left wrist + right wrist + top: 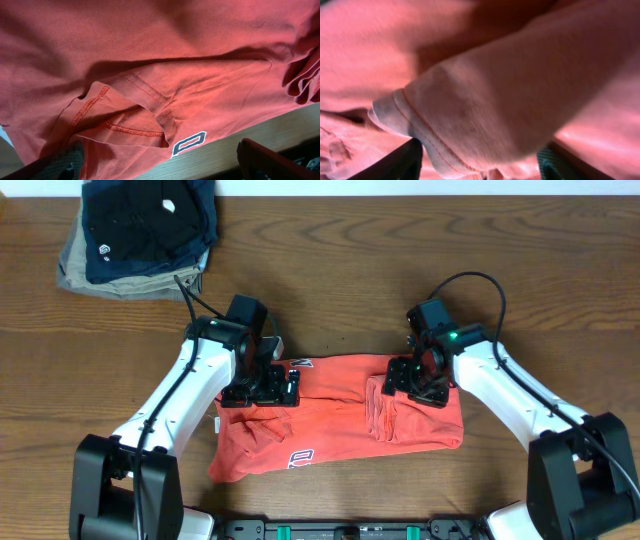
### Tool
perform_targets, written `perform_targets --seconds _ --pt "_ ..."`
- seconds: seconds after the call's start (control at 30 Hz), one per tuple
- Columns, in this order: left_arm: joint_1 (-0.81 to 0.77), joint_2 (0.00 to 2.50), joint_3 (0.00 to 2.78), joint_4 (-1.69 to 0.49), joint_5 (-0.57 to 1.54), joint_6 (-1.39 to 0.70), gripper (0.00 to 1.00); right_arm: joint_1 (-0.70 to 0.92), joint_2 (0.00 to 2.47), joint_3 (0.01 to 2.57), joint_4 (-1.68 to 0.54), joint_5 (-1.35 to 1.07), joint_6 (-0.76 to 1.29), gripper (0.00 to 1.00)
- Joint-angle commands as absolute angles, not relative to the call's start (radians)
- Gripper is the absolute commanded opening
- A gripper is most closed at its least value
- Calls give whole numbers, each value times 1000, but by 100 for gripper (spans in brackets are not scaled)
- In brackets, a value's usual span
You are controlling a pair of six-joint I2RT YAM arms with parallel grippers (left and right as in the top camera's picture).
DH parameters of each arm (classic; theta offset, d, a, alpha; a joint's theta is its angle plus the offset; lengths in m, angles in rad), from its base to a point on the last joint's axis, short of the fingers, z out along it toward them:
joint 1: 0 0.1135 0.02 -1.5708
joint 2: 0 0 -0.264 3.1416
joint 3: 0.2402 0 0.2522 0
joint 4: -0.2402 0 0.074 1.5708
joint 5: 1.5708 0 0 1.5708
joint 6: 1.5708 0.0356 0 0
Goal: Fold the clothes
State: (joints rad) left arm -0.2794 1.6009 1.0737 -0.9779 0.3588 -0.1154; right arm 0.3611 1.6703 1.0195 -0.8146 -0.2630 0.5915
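Table (420,250): shirt (335,420) lies near the front middle, doubled into a rough band, fold judged unfinished. Left gripper (268,388) is low over its far left edge, jaws spread, possibly to take it. Right gripper (417,383) straddles a hemmed fold, not yet grasping; whether it is closing cannot be told.

Bare table (330,260) all round the T-shirt (340,420); only obstacle the folded garment stack (140,235), far-left corner.
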Motion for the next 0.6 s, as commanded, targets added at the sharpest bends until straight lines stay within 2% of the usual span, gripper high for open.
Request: perform_targets --seconds 0.0,0.07,0.2,0.23,0.47,0.57 --pt "-278 1601 1068 -979 346 -110 98 366 1682 1016 -777 -281 583 55" --pt "-278 1601 1068 -979 346 -110 98 366 1681 1016 -746 -281 584 43" --pt "-278 1601 1068 -979 346 -110 98 366 1682 1016 -693 -281 590 7" --pt "-278 1601 1068 -979 346 -110 98 367 1682 1016 -682 -281 590 1" --pt "-278 1601 1068 -978 346 -110 98 392 1682 1016 -557 -292 591 1" --pt "-278 1601 1068 -979 346 -110 98 408 1682 1016 -508 -292 608 9"
